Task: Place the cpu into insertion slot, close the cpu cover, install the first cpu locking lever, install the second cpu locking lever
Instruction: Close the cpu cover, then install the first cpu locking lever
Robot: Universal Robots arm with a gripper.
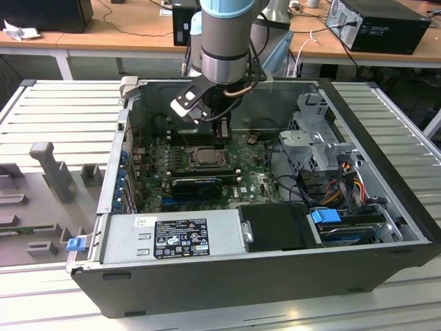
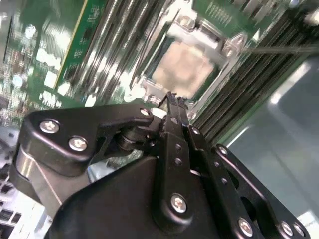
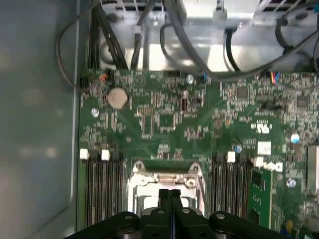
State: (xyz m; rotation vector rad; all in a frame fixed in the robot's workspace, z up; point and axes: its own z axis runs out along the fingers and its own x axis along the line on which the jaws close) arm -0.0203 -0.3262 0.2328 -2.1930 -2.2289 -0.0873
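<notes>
Your cpu (image 2: 185,67) sits flat in the insertion slot (image 1: 190,159), framed by the cpu cover (image 3: 142,180). The gripper (image 3: 169,195) hangs just above, fingertips pressed together, empty. Judge the chip light, rigid and fragile: grasp its edges only

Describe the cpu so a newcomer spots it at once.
Inside the open computer case lies the green motherboard. Between its two banks of long black memory slots sits the silvery-rimmed insertion slot. The cpu is the pale, flat, plain square inside it.
</notes>
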